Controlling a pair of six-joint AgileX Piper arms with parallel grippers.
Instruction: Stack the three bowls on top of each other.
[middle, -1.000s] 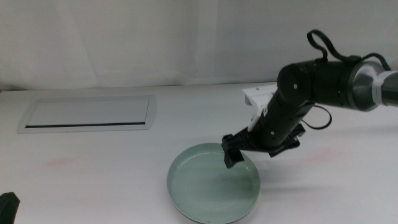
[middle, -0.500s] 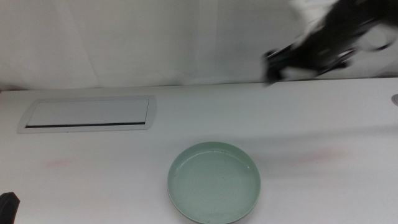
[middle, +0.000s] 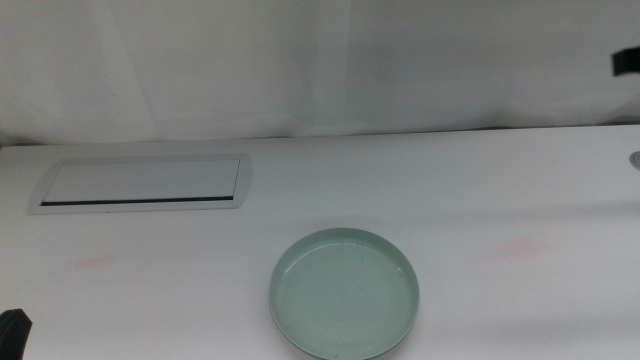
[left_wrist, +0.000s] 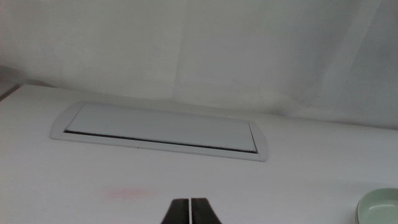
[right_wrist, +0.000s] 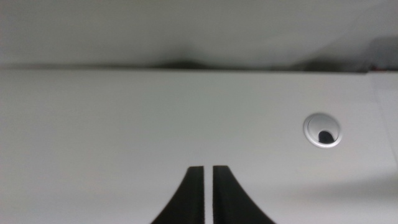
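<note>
Pale green and smooth, the shallow round bowl (middle: 344, 292) sat alone on the matte white table (middle: 480, 190), near its front edge. The left wrist and middle views caught the left gripper (left_wrist: 191, 211), jaws pressed together, facing the flat rectangular panel (left_wrist: 160, 129). The right wrist and middle views showed the right gripper (right_wrist: 208, 193), jaws nearly touching, near a round metal grommet (right_wrist: 322, 130).

Counter: white and smooth (middle: 480, 190), filling the lower part of the middle view.
Backdrop: pale white curtain (middle: 300, 70) with soft vertical folds, hanging behind the counter's far edge.
Inset panel: flat white rectangle with a dark slot (middle: 142, 183), set in the counter toward the far left.
Grommet: round grey cable hole (right_wrist: 322, 130) in the counter.
Marks: faint pinkish smudges (middle: 95, 263) on the surface.
Light: even, diffuse, soft shadows.
</note>
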